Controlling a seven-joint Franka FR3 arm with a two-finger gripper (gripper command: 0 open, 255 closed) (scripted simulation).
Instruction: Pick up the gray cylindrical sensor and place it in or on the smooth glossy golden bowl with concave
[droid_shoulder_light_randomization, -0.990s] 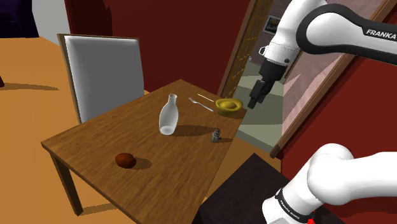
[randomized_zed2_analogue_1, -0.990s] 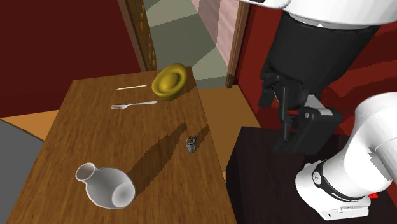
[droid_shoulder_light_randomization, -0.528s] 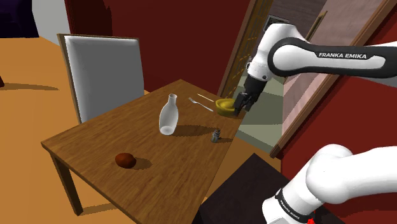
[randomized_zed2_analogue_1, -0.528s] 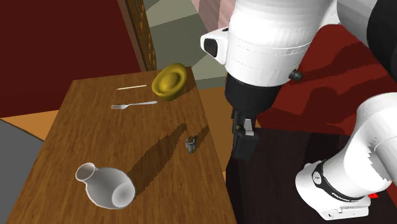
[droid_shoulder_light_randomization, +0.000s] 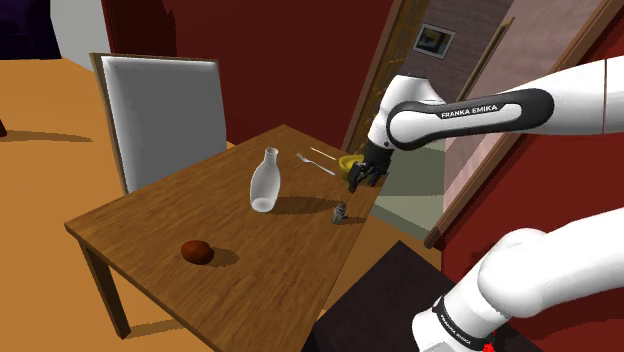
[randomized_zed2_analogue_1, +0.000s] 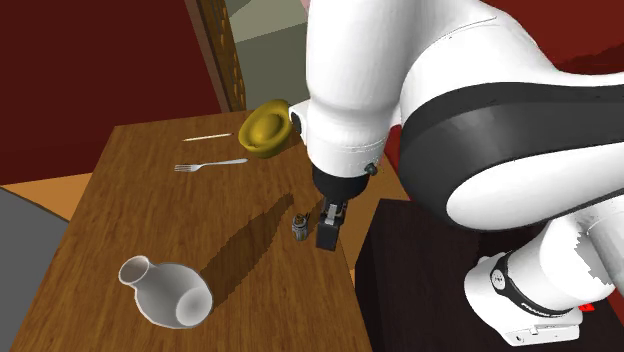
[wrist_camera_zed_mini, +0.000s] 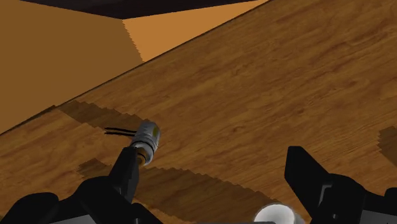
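Observation:
The small gray cylindrical sensor (droid_shoulder_light_randomization: 340, 211) stands upright near the table edge closest to the stand. It also shows in the second exterior view, sensor (randomized_zed2_analogue_1: 299, 226). My gripper (droid_shoulder_light_randomization: 357, 183) hangs a little above and beside it, in front of the golden bowl (droid_shoulder_light_randomization: 349, 163), partly covering that bowl. In the second exterior view the gripper (randomized_zed2_analogue_1: 326, 236) is just right of the sensor, and the bowl (randomized_zed2_analogue_1: 264, 127) sits at the table's far corner. In the wrist view the gripper (wrist_camera_zed_mini: 216, 181) is open; the sensor (wrist_camera_zed_mini: 146, 137) lies just past the left fingertip (wrist_camera_zed_mini: 127, 173), untouched.
A white vase (droid_shoulder_light_randomization: 264, 180) stands mid-table, with a fork (droid_shoulder_light_randomization: 320, 165) and a thin stick (randomized_zed2_analogue_1: 207, 137) near the bowl. A brown ball (droid_shoulder_light_randomization: 197, 251) lies toward the near end of the wooden table (droid_shoulder_light_randomization: 150, 215). A grey-backed chair (droid_shoulder_light_randomization: 165, 115) stands behind it.
The arm has swung from beyond the table's edge down and in over the table. The gripper now hangs low beside the sensor. Nothing on the table has moved.

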